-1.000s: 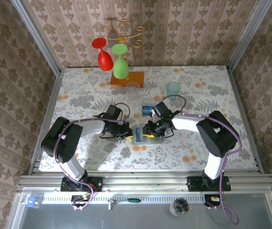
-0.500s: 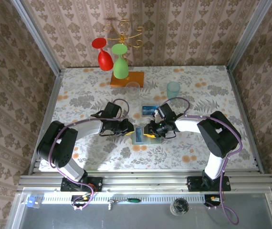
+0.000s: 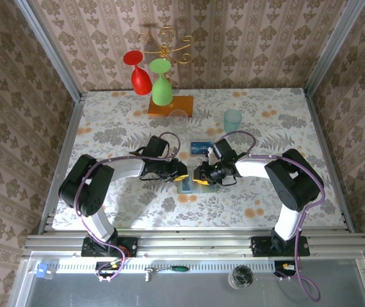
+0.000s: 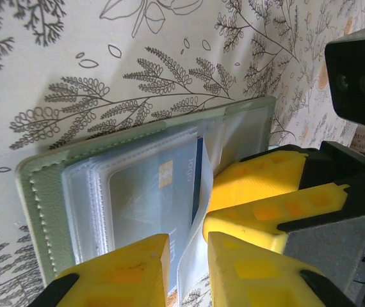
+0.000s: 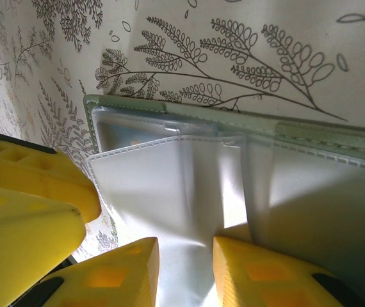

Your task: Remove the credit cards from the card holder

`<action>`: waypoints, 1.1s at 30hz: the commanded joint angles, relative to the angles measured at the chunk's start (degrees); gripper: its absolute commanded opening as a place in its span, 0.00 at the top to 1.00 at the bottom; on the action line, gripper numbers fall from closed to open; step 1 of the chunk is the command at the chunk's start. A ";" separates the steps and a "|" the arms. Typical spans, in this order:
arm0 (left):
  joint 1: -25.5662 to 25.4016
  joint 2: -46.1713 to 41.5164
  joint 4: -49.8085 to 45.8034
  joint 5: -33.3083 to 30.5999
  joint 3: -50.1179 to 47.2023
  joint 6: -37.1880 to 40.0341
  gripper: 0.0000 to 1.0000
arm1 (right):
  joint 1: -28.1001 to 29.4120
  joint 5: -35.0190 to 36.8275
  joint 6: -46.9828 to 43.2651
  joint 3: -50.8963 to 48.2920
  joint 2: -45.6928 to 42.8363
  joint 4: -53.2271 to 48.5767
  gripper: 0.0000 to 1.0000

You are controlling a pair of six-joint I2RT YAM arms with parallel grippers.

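At table centre, between both arms: card holder (image 4: 40,192), flat pale-green stitched cover, lying open | blue card (image 4: 160,204) tucked inside glossy clear sleeves | right gripper (image 5: 186,251) parted at the card holder's creased translucent flap | left gripper (image 4: 187,244) narrowly parted around a sleeve edge

A: top view looks fine tbh, even soft light from overhead, bench (image 3: 285,121) pattern crisp, just faint shadows under the arms (image 3: 115,169).
B: yep. wrist cams are rougher tho, yellow jaws right at the lens go soft, and the clear sleeves (image 5: 170,185) in the right wrist view glare almost white. left wrist: grey shadow on the bench along the card holder (image 4: 38,185) edge.
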 commanded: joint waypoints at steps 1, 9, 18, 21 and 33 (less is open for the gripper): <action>-0.61 0.84 1.43 1.81 1.53 -1.07 0.77 | -0.52 0.47 0.13 -0.98 -0.63 -0.66 0.71; -1.44 2.32 1.98 2.34 2.34 -1.26 0.76 | -0.58 0.35 0.03 -1.20 -1.05 -0.50 0.71; -2.01 2.91 1.45 2.30 2.75 -1.26 0.77 | -0.62 0.30 0.14 -1.48 -1.64 -0.23 0.71; -2.14 3.32 1.53 2.51 2.99 -1.26 0.78 | -0.58 0.38 0.26 -1.95 -2.27 0.09 0.71; -2.36 3.83 0.89 2.76 4.21 -1.06 0.80 | -0.60 0.55 0.67 -2.64 -3.69 0.81 0.71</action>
